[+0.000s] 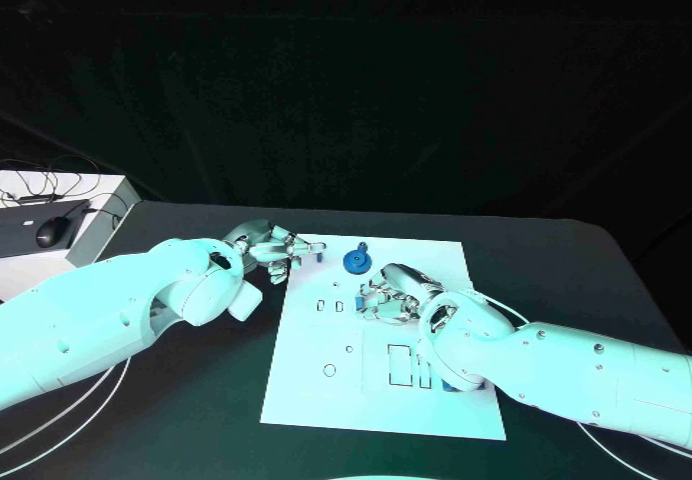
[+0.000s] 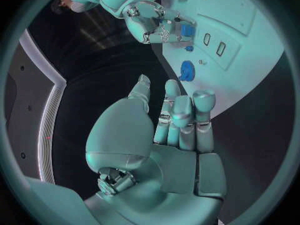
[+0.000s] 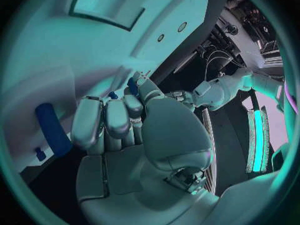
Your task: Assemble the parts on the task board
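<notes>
The white task board [image 1: 325, 400] lies in the middle of the black table. A round blue part [image 1: 356, 262] [image 2: 186, 71] stands near the board's far edge. My right hand [image 1: 397, 297] [image 2: 156, 27] rests over the board's middle, fingers curled in, and pinches a small blue part [image 2: 185, 31] [image 3: 132, 86] at its fingertips. A blue cylinder [image 3: 53, 130] lies on the board beside that hand. My left hand [image 1: 274, 250] [image 2: 178, 120] hovers at the board's far left corner, fingers partly curled in with the thumb apart, holding nothing.
Rectangular slots [image 1: 408, 365] and small holes are cut into the board's near half. Another blue piece [image 1: 454, 383] peeks out beside my right forearm. A white side table with a mouse [image 1: 51, 232] and cables stands at the far left.
</notes>
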Tool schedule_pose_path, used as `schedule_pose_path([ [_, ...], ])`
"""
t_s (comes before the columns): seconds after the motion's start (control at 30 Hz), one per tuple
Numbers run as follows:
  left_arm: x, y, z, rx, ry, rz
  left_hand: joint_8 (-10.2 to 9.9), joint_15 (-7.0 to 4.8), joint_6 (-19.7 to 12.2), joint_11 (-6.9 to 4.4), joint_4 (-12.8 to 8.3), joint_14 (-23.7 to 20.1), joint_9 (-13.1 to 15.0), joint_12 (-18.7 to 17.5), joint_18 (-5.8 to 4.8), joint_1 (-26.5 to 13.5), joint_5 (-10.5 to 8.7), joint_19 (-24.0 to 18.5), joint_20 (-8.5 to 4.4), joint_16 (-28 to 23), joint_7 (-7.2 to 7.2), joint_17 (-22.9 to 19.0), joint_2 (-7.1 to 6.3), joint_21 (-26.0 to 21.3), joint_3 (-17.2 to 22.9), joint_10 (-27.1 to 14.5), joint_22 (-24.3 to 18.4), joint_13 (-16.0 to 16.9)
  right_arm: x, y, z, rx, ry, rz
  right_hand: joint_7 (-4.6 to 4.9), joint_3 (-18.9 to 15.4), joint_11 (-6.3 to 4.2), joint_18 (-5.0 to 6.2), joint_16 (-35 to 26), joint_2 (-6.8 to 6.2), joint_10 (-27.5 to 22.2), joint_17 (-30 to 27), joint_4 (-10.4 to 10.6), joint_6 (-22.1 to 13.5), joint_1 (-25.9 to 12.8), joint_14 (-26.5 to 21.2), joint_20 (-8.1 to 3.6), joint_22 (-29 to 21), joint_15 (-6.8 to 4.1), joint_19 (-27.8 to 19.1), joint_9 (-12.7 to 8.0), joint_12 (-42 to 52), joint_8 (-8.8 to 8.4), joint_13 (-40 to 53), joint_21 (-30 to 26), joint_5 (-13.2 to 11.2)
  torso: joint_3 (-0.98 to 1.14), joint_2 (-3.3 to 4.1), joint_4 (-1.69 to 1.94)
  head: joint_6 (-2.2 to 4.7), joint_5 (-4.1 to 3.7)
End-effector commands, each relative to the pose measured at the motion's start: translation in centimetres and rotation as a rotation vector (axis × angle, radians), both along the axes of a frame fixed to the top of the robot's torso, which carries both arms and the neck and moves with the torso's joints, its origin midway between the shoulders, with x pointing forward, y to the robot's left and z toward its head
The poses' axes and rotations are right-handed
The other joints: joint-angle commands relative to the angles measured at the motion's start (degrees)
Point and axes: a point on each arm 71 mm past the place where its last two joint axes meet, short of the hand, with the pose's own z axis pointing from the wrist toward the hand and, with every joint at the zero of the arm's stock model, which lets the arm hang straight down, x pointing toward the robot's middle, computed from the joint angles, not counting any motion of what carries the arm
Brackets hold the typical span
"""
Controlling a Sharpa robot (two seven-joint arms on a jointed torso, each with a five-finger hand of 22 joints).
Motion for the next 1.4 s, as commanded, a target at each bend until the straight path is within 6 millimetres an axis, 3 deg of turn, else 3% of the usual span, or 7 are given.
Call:
schedule_pose_path([
  [0.03, -0.05, -0.24, -0.06, -0.01, 0.001, -0.022, 0.14, 0.04, -0.37, 0.13, -0.25, 0.08, -0.07, -0.48, 0.07, 0.23, 0.02, -0.04, 0.07, -0.38, 0.13, 0.22, 0.26, -0.43, -0.52, 0.37, 0.29, 0.17, -0.01, -0.07, -0.19, -0.022, 0.002, 0.006, 0.32, 0.03, -0.37, -0.12, -0.19, -0.12, 0.15, -0.05, 0.34, 0.67, -0.27, -0.15, -0.29, 8.94, -0.33, 0.11, 0.07, 0.0, 0.3, 0.05, -0.03, 0.18, -0.03, 0.03, -0.02, 0.01, -0.03],
  [0.63, -0.09, -0.22, -0.16, -0.009, 0.005, -0.026, 0.14, 0.04, -0.37, 0.13, -0.25, 0.08, -0.07, -0.48, 0.07, 0.23, 0.02, -0.04, 0.07, -0.38, 0.13, 0.22, 0.26, -0.43, -0.52, 0.37, 0.29, 0.17, 0.03, 0.03, -0.39, -0.029, 0.011, 0.016, 0.54, -0.14, -0.22, -0.11, -0.15, -0.68, 0.04, -0.2, 0.63, 0.09, -0.47, -0.2, -0.26, 8.9, -0.26, 0.06, 0.0, -0.16, 0.24, -0.01, -0.24, -0.28, -0.02, 0.03, -0.01, 0.05, -0.13],
  [1.03, -0.11, -0.25, -0.18, -0.009, 0.008, -0.031, 0.11, 0.06, -0.49, 0.15, -0.24, 0.14, -0.07, -0.49, 0.06, 0.22, 0.02, 0.04, 0.08, -0.43, 0.17, 0.39, 0.38, -0.58, -0.62, 0.38, 0.59, 0.25, 0.07, -0.01, -0.53, -0.036, 0.017, 0.02, 1.96, -1.14, 0.62, 0.2, -0.24, -2.22, -1.27, -0.58, 1.55, -3.65, -0.21, -0.34, 0.41, 8.75, 0.48, -0.12, -0.05, -1.46, 0.2, -1.16, -0.98, -0.87, 0.01, 0.04, -0.05, 0.03, -0.22],
  [1.4, -0.12, -0.25, -0.22, -0.009, 0.012, -0.037, 0.11, 0.06, -0.49, 0.15, -0.24, 0.14, -0.07, -0.49, 0.06, 0.22, 0.02, 0.04, 0.08, -0.43, 0.17, 0.39, 0.38, -0.58, -0.62, 0.38, 0.59, 0.25, 0.09, -0.09, -0.52, -0.035, 0.014, 0.018, 2.32, -1.44, 0.82, 0.39, -0.23, -2.73, -1.82, -0.76, 2.07, -4.89, 0.22, -0.4, 0.72, 8.68, 0.75, -0.17, -0.03, -1.55, 0.19, -1.71, -1.34, -0.9, 0.02, 0.05, -0.02, -0.05, -0.34],
])
